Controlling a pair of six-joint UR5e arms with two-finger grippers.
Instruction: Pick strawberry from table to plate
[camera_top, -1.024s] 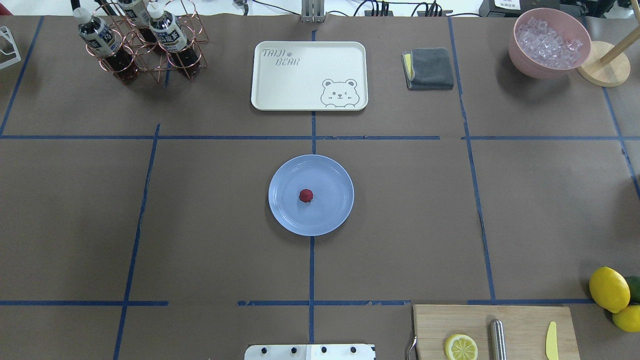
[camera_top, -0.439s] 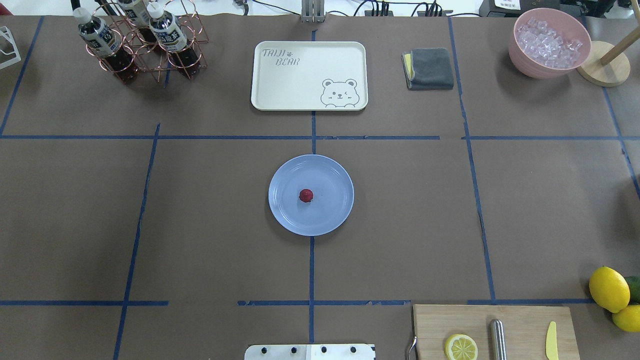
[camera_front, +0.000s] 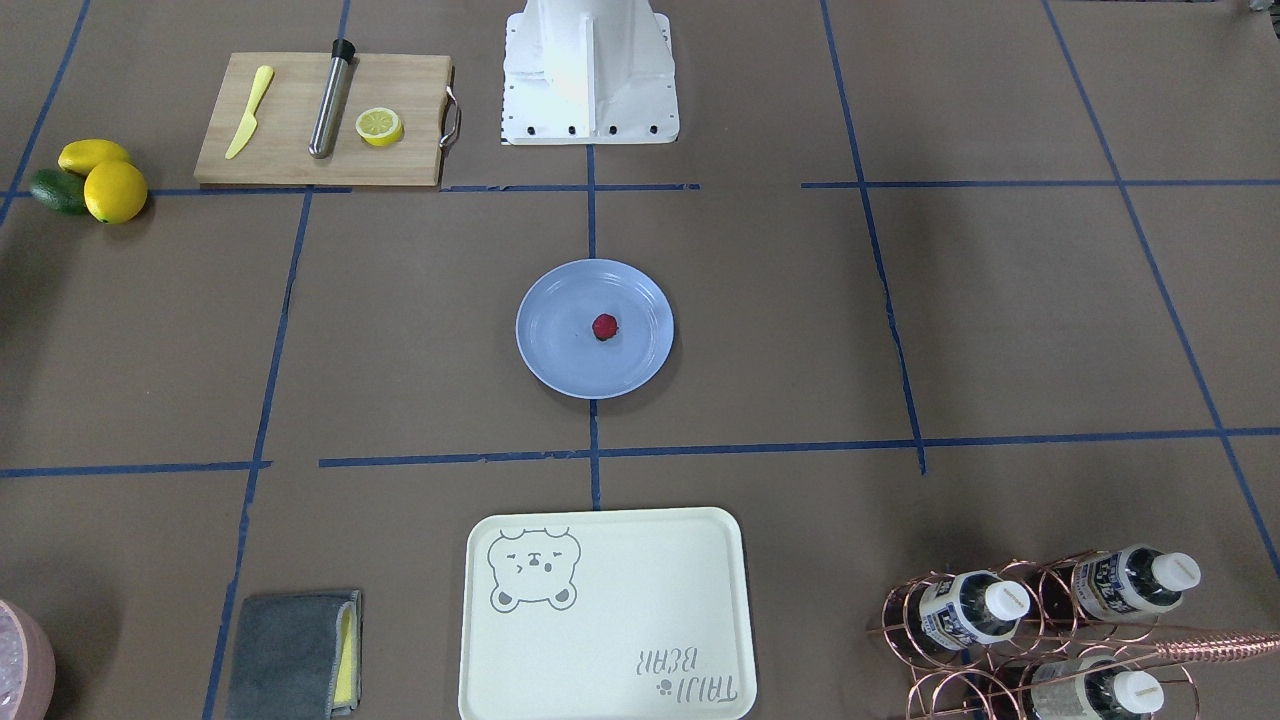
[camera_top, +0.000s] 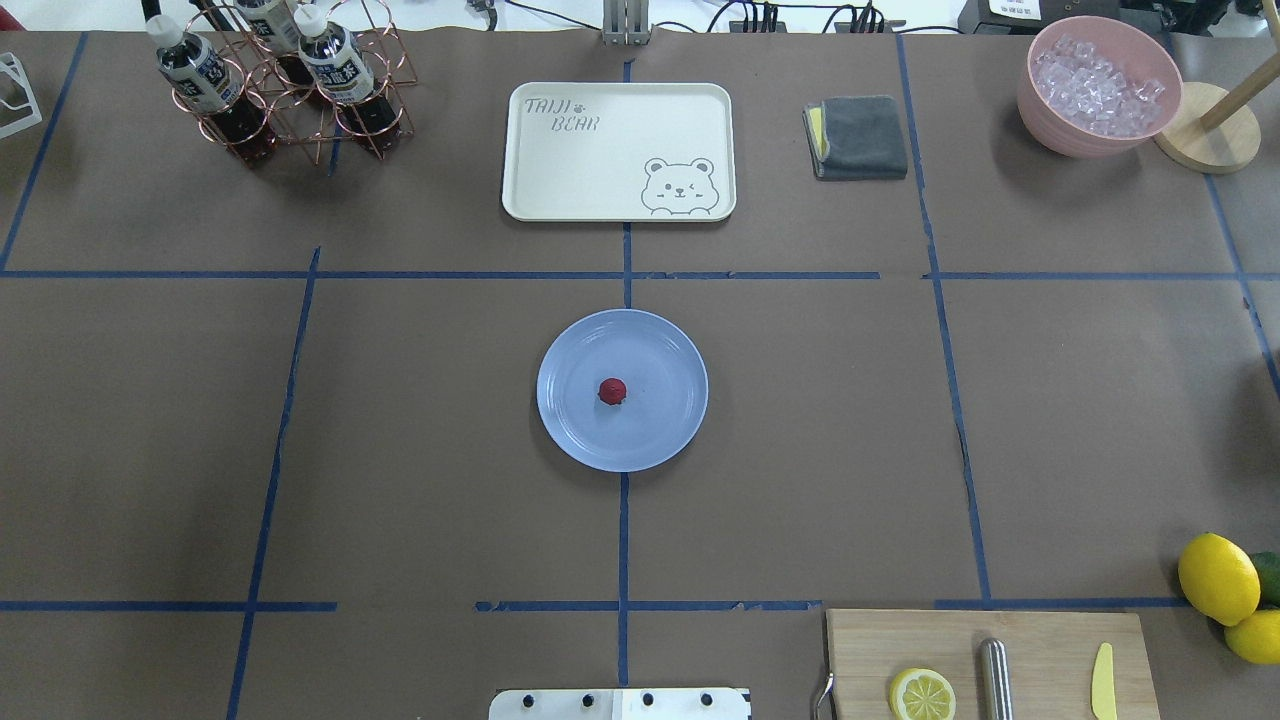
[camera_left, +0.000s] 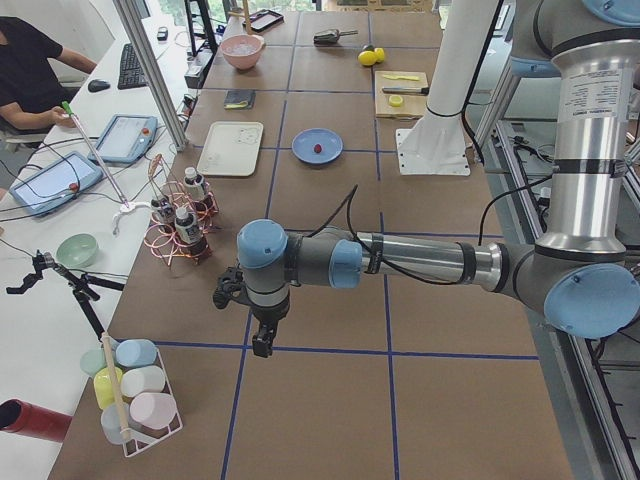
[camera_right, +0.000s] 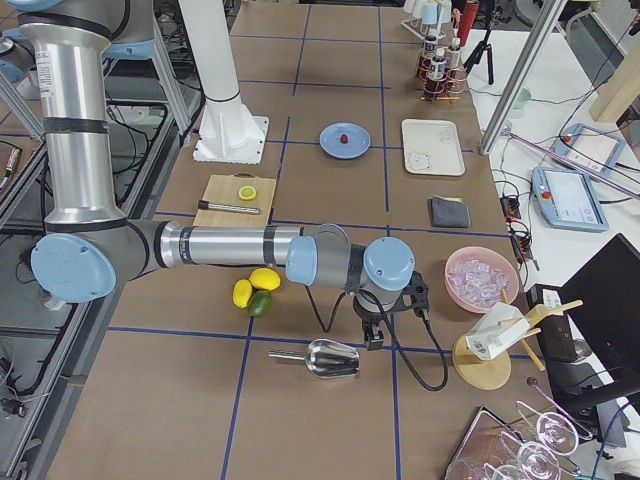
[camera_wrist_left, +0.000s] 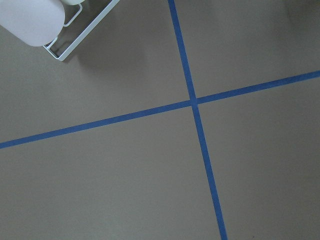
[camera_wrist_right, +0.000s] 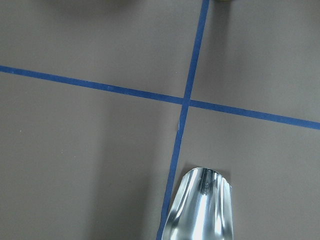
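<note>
— Well, the grippers first: closed or apart?
— I cannot tell. The left gripper hangs over the table near one end, the right gripper near the other, beside a metal scoop; only side views show them.
— Why so far out?
— Probably because nothing is left to carry: the strawberry lies near the middle of the plate, well apart from both.
— Count?
— One strawberry, one plate, two whole lemons, one cut lemon half, three bottles.

Taped brown table, blue plate, cream tray
</note>
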